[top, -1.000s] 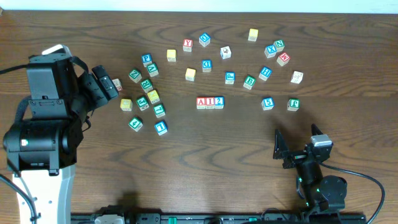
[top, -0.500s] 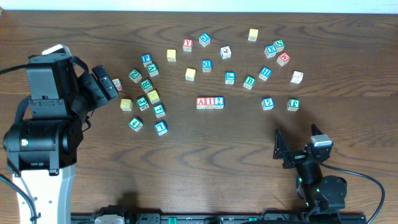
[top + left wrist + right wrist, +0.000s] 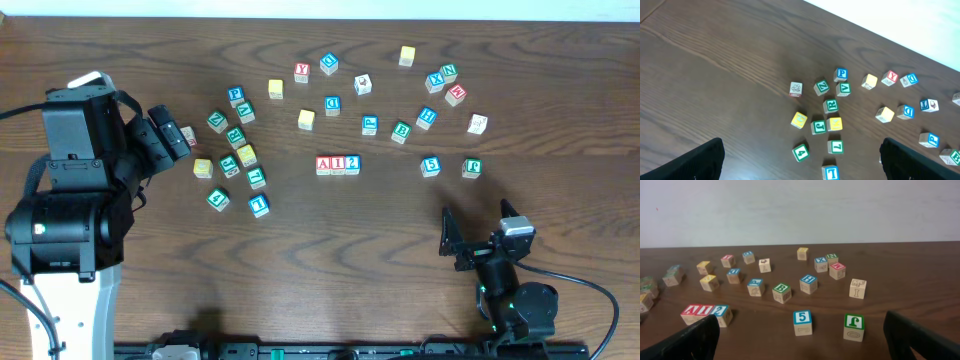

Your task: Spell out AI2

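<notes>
Three blocks stand touching in a row at the table's middle: a red A block, a red I block and a blue 2 block. They also show at the left of the right wrist view, A, I and 2. My left gripper is open and empty at the left, beside a cluster of blocks. My right gripper is open and empty near the front right, well clear of the row.
Many loose letter and number blocks lie scattered across the far half. A 5 block and a green block sit ahead of the right gripper. A 4 block, 7 block and L block lie to the right of the left gripper.
</notes>
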Robot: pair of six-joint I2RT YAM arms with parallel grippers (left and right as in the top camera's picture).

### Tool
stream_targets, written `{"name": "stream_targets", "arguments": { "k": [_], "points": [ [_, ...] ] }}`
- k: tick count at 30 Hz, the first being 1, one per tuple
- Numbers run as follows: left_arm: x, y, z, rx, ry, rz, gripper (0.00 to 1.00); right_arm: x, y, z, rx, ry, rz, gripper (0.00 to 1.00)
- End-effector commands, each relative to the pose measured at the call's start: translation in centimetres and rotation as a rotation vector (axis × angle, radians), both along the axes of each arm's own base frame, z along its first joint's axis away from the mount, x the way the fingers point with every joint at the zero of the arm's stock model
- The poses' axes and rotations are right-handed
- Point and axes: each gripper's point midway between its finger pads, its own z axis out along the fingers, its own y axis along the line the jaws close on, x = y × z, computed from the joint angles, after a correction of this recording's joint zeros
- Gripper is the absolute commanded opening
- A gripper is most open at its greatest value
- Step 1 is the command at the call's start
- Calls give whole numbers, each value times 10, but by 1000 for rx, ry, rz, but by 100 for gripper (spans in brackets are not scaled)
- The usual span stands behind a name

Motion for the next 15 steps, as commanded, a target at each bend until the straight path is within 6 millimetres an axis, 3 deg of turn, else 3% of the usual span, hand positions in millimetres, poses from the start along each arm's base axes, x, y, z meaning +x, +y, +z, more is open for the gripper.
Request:
{"name": "stream_targets", "arguments": {
  "k": [1, 15],
  "points": [
    [1, 4, 3, 13, -6, 11, 98, 0, 0, 0, 10, -1, 3, 99],
    [2, 4, 1, 13, 1, 11, 98, 0, 0, 0, 10, 0, 3, 99]
  ]
}}
